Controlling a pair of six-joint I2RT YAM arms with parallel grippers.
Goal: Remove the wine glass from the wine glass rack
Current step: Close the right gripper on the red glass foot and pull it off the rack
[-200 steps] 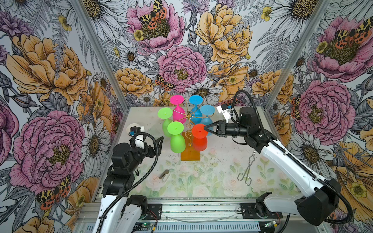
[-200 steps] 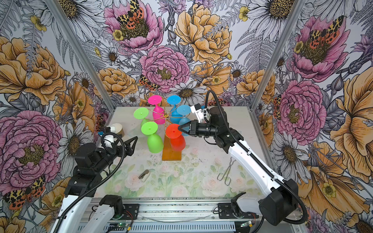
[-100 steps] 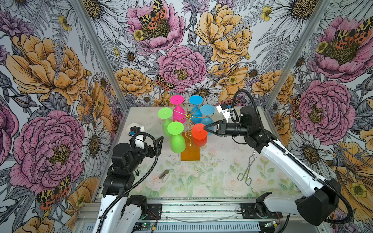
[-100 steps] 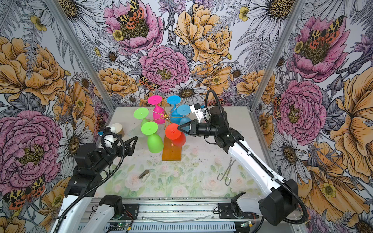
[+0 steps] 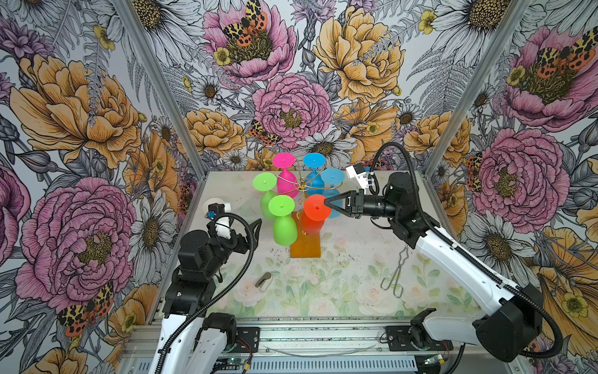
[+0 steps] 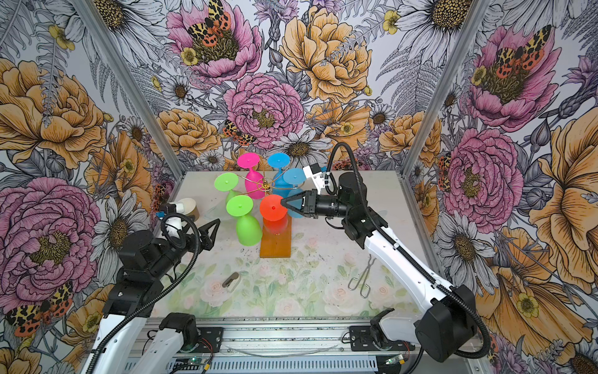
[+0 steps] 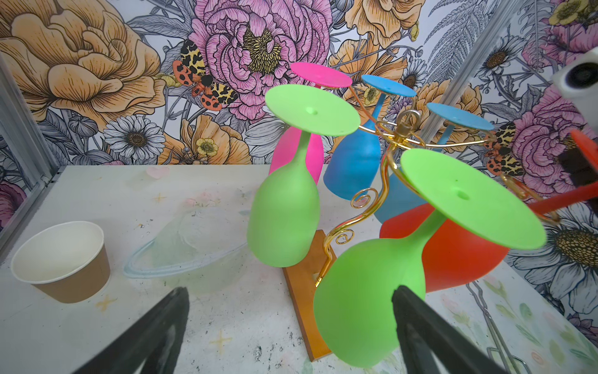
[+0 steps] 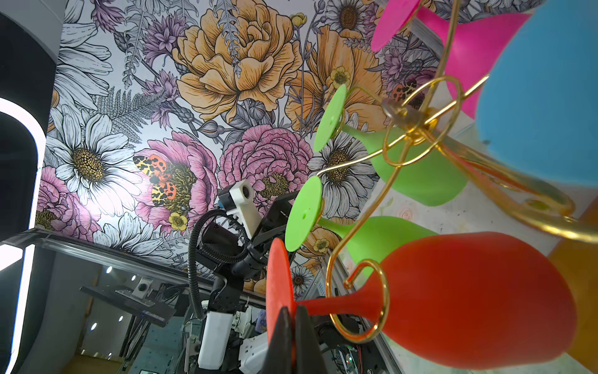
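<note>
Right wrist view: right gripper (image 8: 293, 315) is pinched fully shut on the rim of the foot disc (image 8: 278, 285) of the red wine glass (image 8: 469, 298). The jaws, a sliver apart a second ago, now show no gap.

- The stem runs through the curled gold loop (image 8: 386, 301) of the wine glass rack (image 5: 303, 187).
- The glass hangs bowl-down on the rack's arm nearest the right arm, above the wooden base (image 5: 305, 249).
- Its foot sits barely nearer the rack's post than a second ago. Its bowl has swung left, and the right gripper has risen a little and turned.

Reading: the grasp is made and the extraction has begun. The next move probably needs a slide inward, toward the rack's post, until the stem clears the loop's open end. Risk: with so thin a rim pinch, the glass may pivot.

Left gripper (image 7: 288, 327) is spread wide and holds nothing. It sits left of the rack, facing the nearer green wine glass (image 7: 356, 307), unchanged.
</note>
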